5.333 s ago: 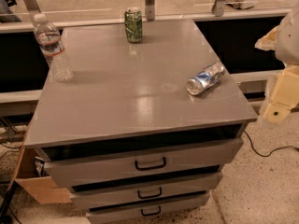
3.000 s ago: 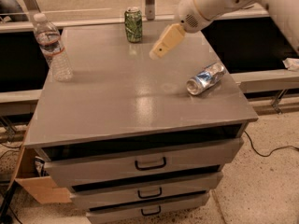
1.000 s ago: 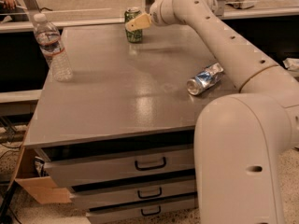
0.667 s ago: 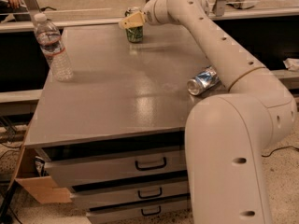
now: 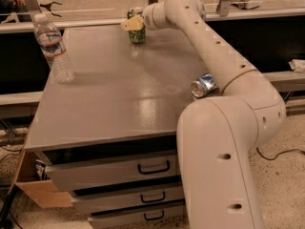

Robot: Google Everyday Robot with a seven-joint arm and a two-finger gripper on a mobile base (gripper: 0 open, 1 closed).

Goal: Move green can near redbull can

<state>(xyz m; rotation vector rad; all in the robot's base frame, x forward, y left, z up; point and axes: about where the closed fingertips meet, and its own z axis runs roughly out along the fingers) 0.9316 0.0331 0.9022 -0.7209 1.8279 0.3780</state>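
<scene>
The gripper [image 5: 133, 24] sits against the upper part of the green can [image 5: 137, 34], which stands upright at the far edge of the cabinet top [image 5: 109, 94]; whether it has closed on the can I cannot tell. The redbull can [image 5: 204, 85] lies on its side near the right edge (partly behind the arm [image 5: 214, 51]), well apart, so the carry seems all ahead. Since 0.7 s ago the gripper has barely shifted and both cans sit unmoved

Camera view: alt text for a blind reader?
The gripper sits at the top of the upright dark green drink can at the far edge of the grey cabinet top; the slim silver-and-blue can lies sideways near the right edge, a clear plastic bottle stands left.
</scene>
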